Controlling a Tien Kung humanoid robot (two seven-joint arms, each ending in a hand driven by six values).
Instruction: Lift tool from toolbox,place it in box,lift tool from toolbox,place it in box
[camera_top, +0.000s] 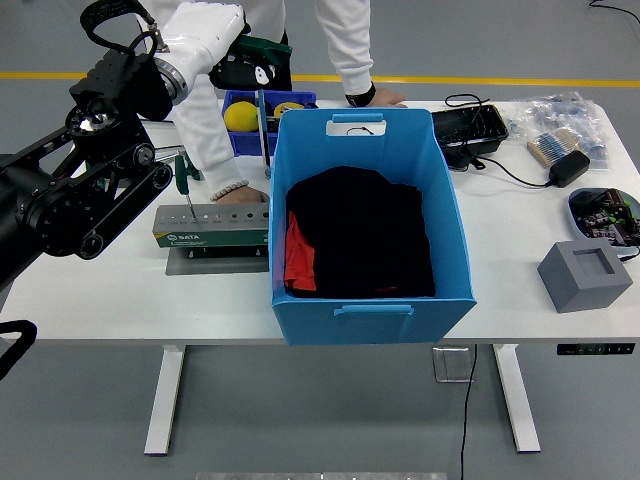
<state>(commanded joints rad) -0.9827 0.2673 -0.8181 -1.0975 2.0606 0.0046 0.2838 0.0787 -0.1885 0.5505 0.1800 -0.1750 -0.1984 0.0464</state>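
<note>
Left hand, black fingers on a white wrist: closed around the green handle of a long-shafted T-handle hex key, held raised above the table, shaft hanging straight down.
Green metal tool rack: on the white table, left of the box; one green-handled hex key standing in it.
Large blue plastic box: table centre, black and red cloth inside.
Person's hand: resting at the rack's far edge.

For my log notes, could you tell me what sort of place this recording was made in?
Probably a robotics lab or workshop floor: a white height-adjustable table on grey flooring with a yellow floor line, a SATA tool holder, and cables and electronics parts at the right.
</note>
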